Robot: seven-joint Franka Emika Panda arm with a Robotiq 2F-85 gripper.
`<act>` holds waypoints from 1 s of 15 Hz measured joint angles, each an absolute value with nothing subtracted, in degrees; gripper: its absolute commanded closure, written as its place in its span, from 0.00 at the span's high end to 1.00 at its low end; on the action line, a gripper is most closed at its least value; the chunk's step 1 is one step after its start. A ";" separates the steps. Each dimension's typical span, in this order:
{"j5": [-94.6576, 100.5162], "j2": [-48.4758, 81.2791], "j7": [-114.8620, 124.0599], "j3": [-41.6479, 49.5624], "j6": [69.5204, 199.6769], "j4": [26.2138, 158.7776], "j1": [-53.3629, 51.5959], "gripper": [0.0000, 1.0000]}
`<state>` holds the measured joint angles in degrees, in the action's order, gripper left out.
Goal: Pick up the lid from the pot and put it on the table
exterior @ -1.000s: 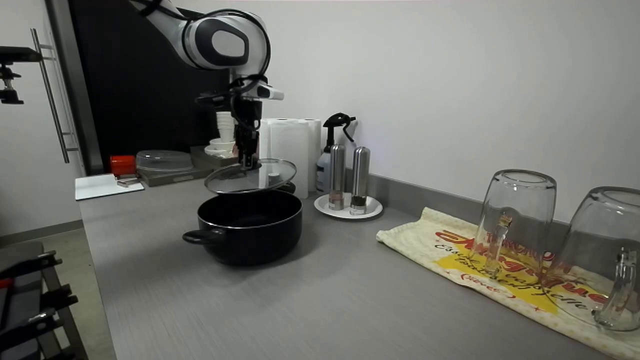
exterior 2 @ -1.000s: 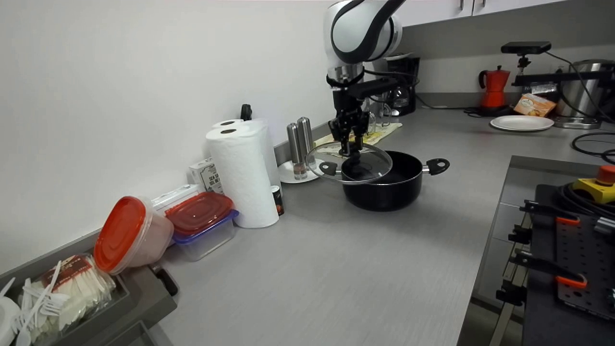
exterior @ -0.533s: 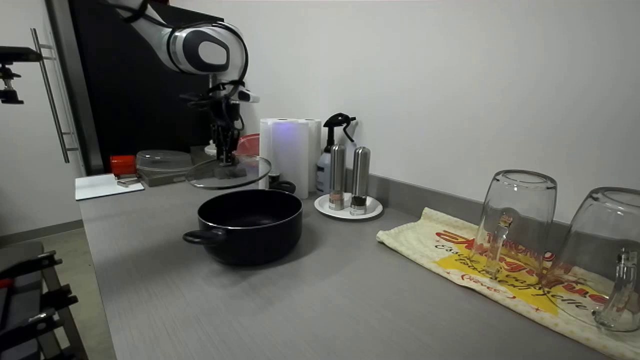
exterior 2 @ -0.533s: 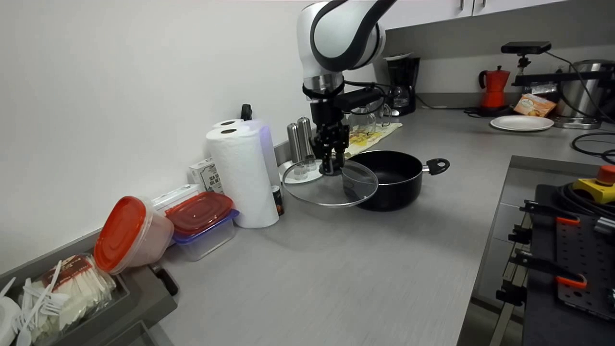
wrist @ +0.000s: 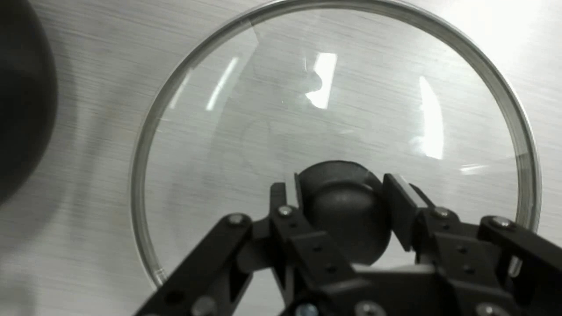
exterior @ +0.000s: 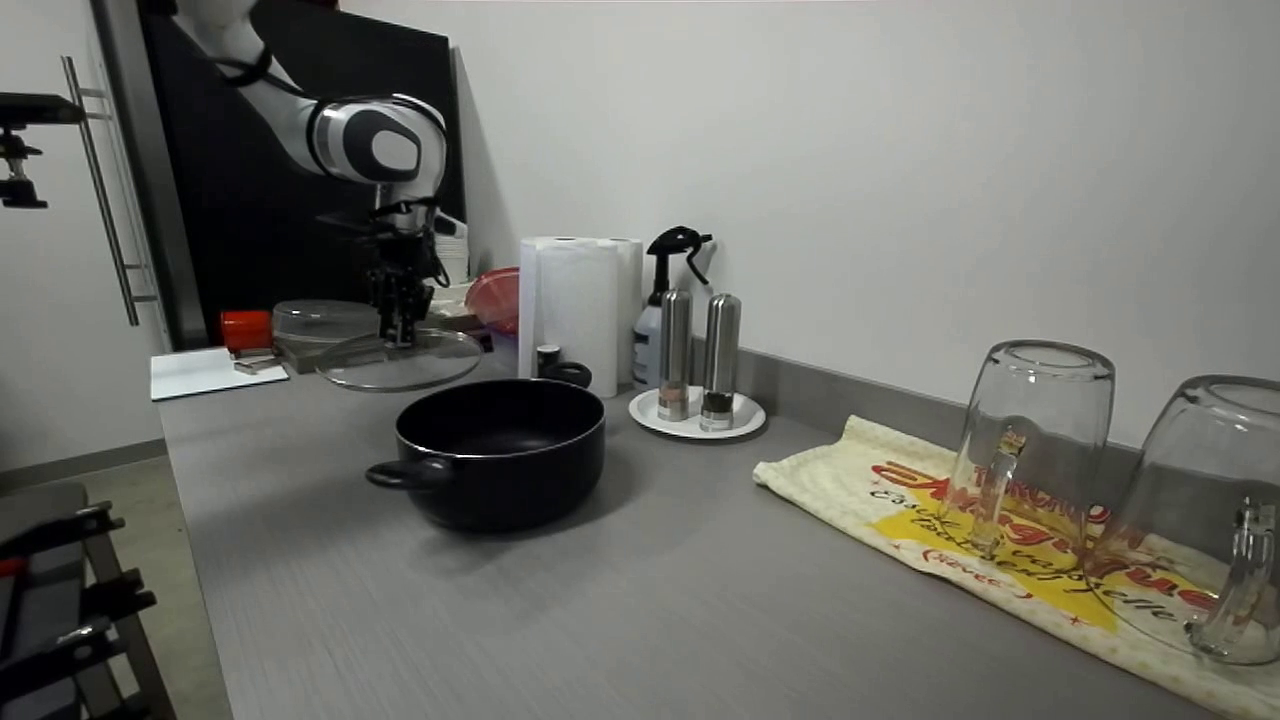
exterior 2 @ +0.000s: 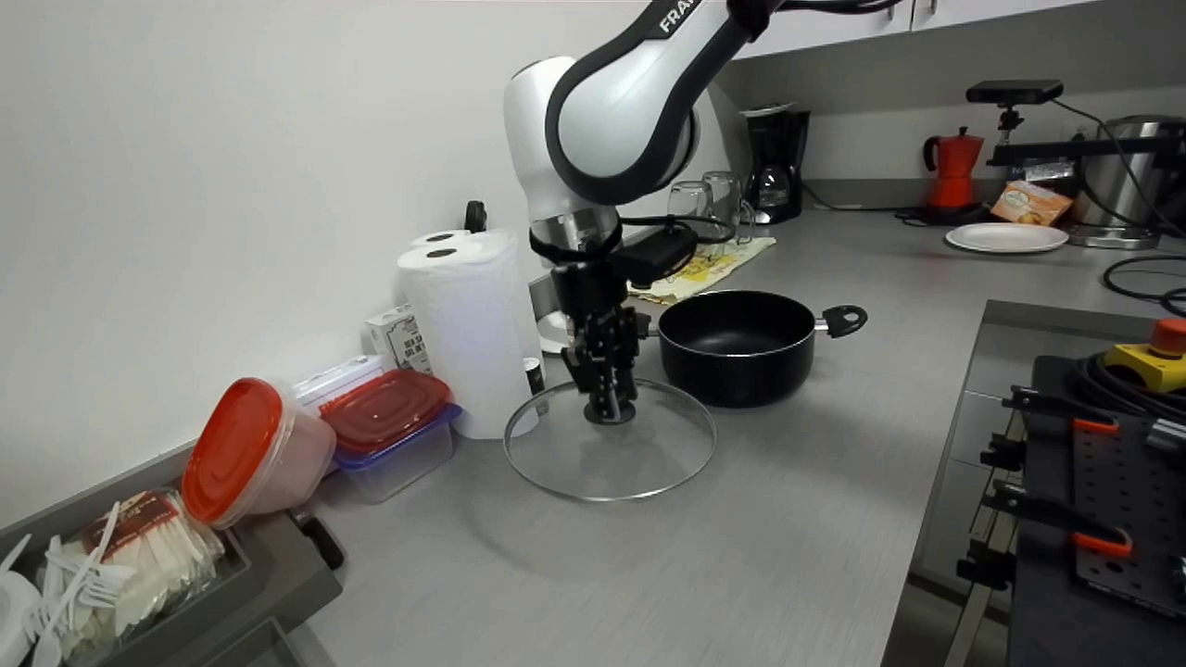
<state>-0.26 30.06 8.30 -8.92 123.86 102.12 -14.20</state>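
The round glass lid (exterior 2: 639, 463) hangs from my gripper (exterior 2: 609, 408), level, above the grey table (exterior 2: 649, 574). A shadow lies apart from its rim on the table. In the wrist view my gripper (wrist: 342, 193) is shut on the lid's black knob (wrist: 347, 215), one pad on each side. The lid (wrist: 210, 145) shows whole glass over the tabletop there. The black pot (exterior 2: 737, 371) stands uncovered beside the lid, and its side shows at the left of the wrist view (wrist: 22, 101). In an exterior view the lid (exterior: 440, 365) is behind the pot (exterior: 500, 490).
Paper towel rolls (exterior 2: 468, 343), a small dark shaker (exterior 2: 535, 384) and lidded plastic containers (exterior 2: 394, 454) stand along the wall by the lid. A cutlery tray (exterior 2: 278, 574) lies at the near corner. Grinders (exterior: 719, 360) stand on a white plate (exterior: 740, 425). Glass mugs (exterior: 1040, 450) rest on a cloth.
The gripper has carried the lid from over the pot's rim sideways, away from the pot, and lowered it toward the table. The pot has not moved.
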 measured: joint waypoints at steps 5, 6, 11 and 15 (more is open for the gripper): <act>4.42 36.21 7.92 -9.13 123.20 99.82 -18.36 0.24; 5.36 37.19 7.78 -9.07 123.18 99.72 -18.71 0.24; 8.50 40.09 7.30 -7.91 123.04 99.54 -18.96 0.24; 8.68 40.29 6.94 -7.24 122.31 98.88 -18.65 0.49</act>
